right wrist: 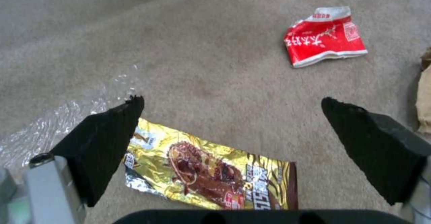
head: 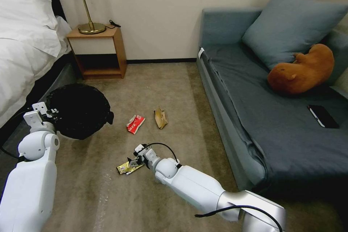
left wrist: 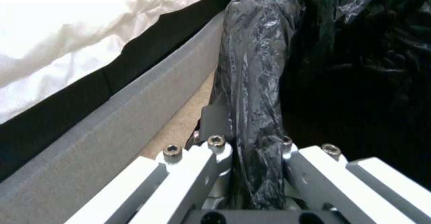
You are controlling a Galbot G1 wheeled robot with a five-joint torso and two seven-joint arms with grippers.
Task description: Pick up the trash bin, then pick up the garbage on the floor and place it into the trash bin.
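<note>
The trash bin [head: 81,110], lined with a crinkled black bag, hangs off the floor beside the bed, and my left gripper [head: 49,111] is shut on its rim. In the left wrist view the left gripper [left wrist: 251,143] clamps the bag-covered rim [left wrist: 256,82]. My right gripper [head: 135,162] is low over the carpet and open, its fingers either side of a gold-brown snack wrapper [head: 125,168]. In the right wrist view the right gripper [right wrist: 231,101] is spread wide above the wrapper [right wrist: 211,173]. Garbage lying farther off: a red-and-white packet [head: 135,124] [right wrist: 325,37] and a tan paper wrapper [head: 160,117] [right wrist: 424,106].
A bed [head: 25,43] stands on the left and a wooden nightstand [head: 98,52] with a lamp at the back. The blue sofa [head: 275,123] on the right holds a cushion, a brown plush toy and a black phone [head: 322,116]. Clear crinkled film [right wrist: 54,126] lies by the wrapper.
</note>
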